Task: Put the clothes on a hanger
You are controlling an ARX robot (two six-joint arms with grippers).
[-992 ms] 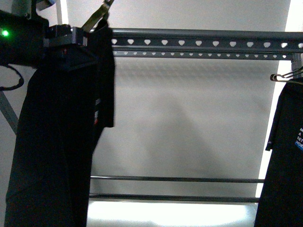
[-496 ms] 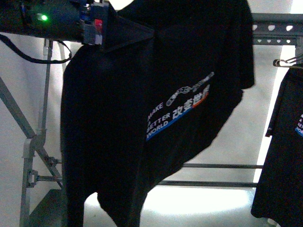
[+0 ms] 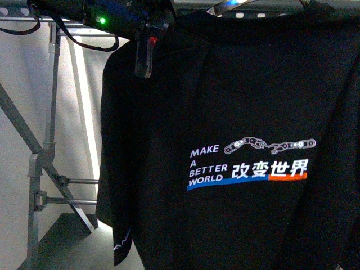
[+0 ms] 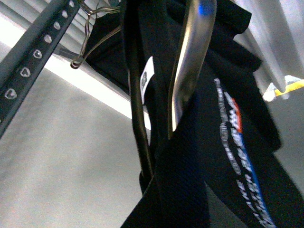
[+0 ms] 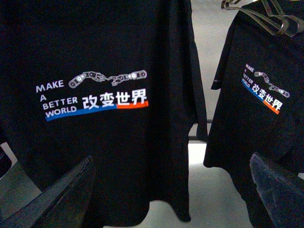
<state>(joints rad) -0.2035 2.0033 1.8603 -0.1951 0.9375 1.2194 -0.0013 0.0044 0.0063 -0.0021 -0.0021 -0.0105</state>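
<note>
The clothes [image 3: 236, 112], a black T-shirt with a white MAKE A BETTER WORLD print, hang square to the front view and fill most of it. My left gripper [image 3: 145, 53] is shut on the shirt's shoulder near the top, under the arm's green light. The hanger [image 3: 35, 169] shows its grey slanted legs at the left. Its heart-punched rail [image 4: 28, 61] runs across the left wrist view beside the clothes [image 4: 232, 156]. A shiny wire hanger arm [image 4: 187, 71] runs inside the shirt's neck. My right gripper [image 5: 168, 194] is open, below and in front of the clothes [image 5: 95, 57].
A second black T-shirt [image 5: 259, 109] with the same print hangs from a wire hanger [image 5: 266, 16] to the right of the held one. Thin crossbars [image 3: 73, 191] join the rack's legs low at the left. A pale wall lies behind.
The T-shirt has swung right and turned its print square to the camera, now covering the rail and the second shirt in the front view. My left arm moved right with it.
</note>
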